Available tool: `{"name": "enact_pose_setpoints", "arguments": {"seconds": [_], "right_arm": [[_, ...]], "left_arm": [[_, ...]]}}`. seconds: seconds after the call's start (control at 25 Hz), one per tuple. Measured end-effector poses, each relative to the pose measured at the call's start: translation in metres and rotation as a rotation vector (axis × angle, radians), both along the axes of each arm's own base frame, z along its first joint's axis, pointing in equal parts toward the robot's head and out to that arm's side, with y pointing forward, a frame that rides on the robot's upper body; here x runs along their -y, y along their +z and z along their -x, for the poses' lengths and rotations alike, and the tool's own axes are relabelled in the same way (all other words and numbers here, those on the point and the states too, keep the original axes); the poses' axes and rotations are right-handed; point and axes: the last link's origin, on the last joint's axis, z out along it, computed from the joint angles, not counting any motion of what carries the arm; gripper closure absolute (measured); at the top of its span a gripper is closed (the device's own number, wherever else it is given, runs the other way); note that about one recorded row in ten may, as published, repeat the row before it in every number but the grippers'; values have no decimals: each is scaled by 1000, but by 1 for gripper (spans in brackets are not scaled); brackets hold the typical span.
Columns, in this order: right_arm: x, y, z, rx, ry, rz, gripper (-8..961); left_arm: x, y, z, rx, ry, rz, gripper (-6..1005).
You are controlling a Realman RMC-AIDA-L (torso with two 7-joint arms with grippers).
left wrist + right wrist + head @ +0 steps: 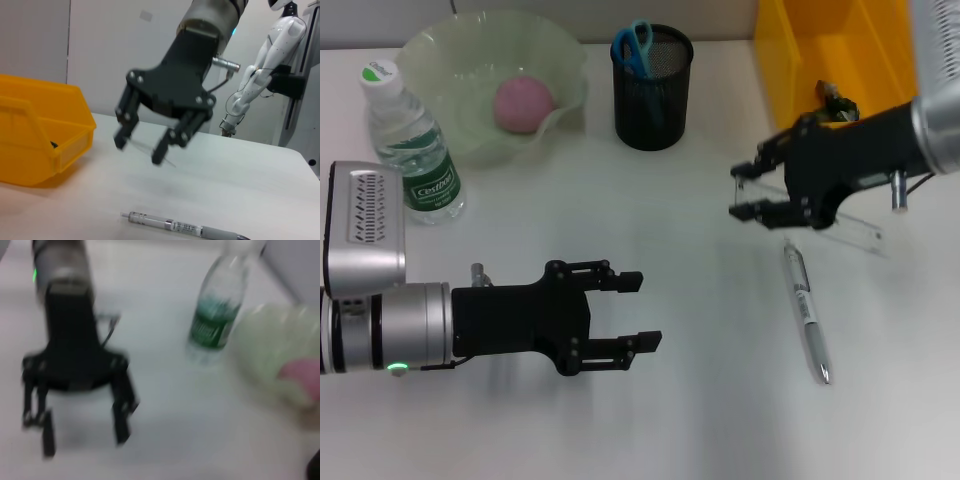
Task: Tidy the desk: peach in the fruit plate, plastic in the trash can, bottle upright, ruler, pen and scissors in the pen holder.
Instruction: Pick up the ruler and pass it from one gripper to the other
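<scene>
Right gripper (748, 195) grips clear ruler (840, 226) by one end, ruler trailing back under its wrist. Pen (807, 313) on desk (700, 400) just below fingertips. Yellow trash can (820, 50) behind it. Left gripper (635, 312) hovers spread wide, holding nothing; bottle (412, 145) upright beyond its wrist. Peach (523, 103) in fruit plate (450, 50), scissors (636, 45) in pen holder (652, 90).

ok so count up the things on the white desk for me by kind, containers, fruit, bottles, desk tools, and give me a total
Containers: 3 - pale green wavy-rimmed fruit plate, black wire-mesh pen holder, yellow plastic trash can
Fruit: 1 - round pink peach
Bottles: 1 - clear plastic bottle, upright
Desk tools: 3 - blue-handled scissors, transparent ruler, silver pen
Total: 8
</scene>
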Motion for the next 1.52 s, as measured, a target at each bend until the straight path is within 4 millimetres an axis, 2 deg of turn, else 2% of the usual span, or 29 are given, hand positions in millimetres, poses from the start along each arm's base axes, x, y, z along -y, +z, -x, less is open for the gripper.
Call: {"name": "enact_pose_setpoints", "arguments": {"seconds": [0.16,0.52,0.68,0.88,1.0,1.08,1.2,1.24,1.52], "right_arm": [[3,8,-3,-194,21,-65,569],[2,2,-11,-478,44,-172,570],[-5,-3,-7,-645,64,-269,570],[-16,-13,4,-731,157,-391,569],[-21,-19,12,-734,232,-443,568],[-24,-30,21,-683,356,-494,570],[-25,-33,22,-663,386,-506,570],[-29,-40,26,-611,455,-538,570],[-38,-61,34,-460,619,-600,569]], "left_arm": [[0,0,-1,4,1,0,292],[1,-5,-6,18,-3,5,292],[0,-6,-7,22,-4,5,291],[0,-6,-9,31,0,0,291],[-1,-6,-9,45,15,-12,291],[-3,-3,-9,65,38,-27,291],[-3,-2,-8,74,54,-31,292],[-3,-2,-8,76,59,-31,292],[-5,0,-7,94,91,-39,292]]}}
